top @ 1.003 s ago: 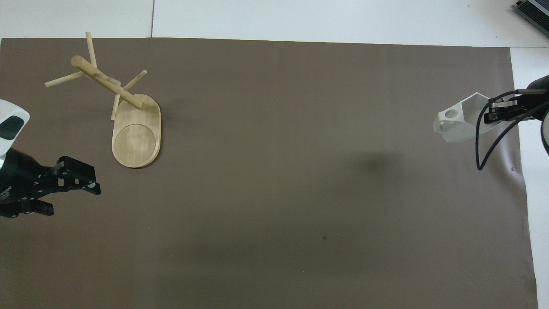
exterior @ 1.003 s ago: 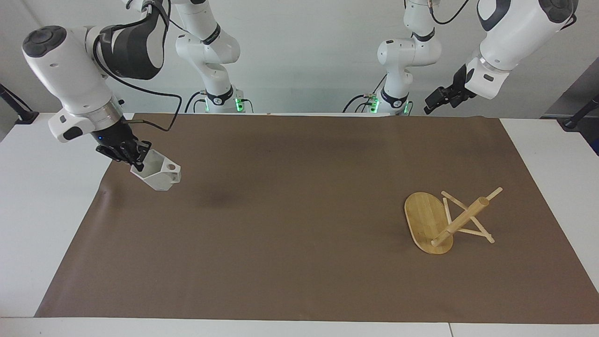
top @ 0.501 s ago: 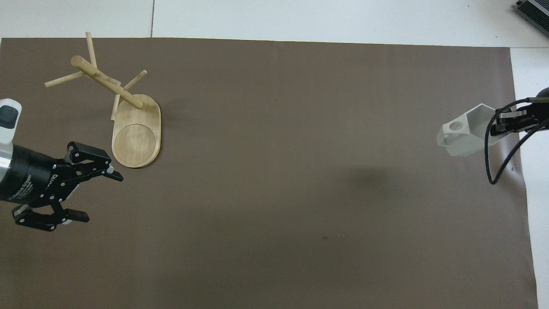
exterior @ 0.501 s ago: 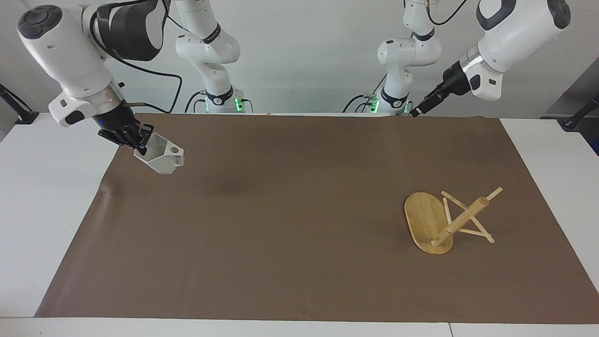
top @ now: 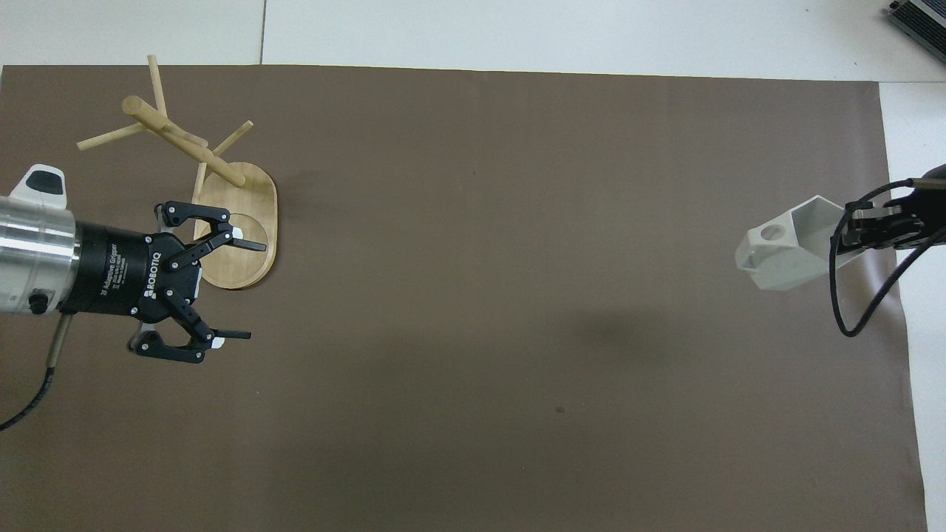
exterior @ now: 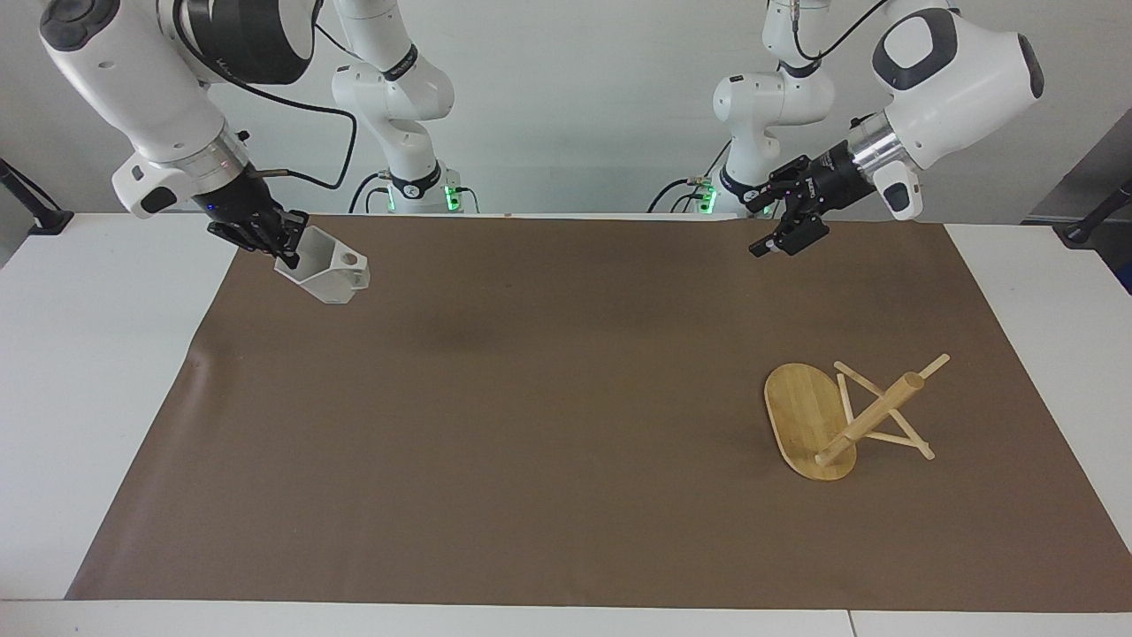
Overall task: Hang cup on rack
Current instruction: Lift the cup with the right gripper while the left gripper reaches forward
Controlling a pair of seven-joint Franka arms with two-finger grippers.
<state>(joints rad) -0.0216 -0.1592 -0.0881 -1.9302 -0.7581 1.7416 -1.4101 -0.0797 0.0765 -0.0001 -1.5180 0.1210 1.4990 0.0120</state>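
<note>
The white faceted cup hangs tilted in the air over the brown mat at the right arm's end of the table, its pierced handle pointing toward the table's middle; it also shows in the overhead view. My right gripper is shut on its rim. The bamboo rack stands on its oval base at the left arm's end, and its pegs are bare. My left gripper is open and empty, raised in the air and overlapping the rack's base from above.
The brown mat covers most of the white table. A dark device lies at the table's corner farthest from the robots, at the right arm's end.
My right gripper has carried the cup higher and a little toward the table's middle. My left gripper has swung in over the mat beside the rack's base, turning to point along the table.
</note>
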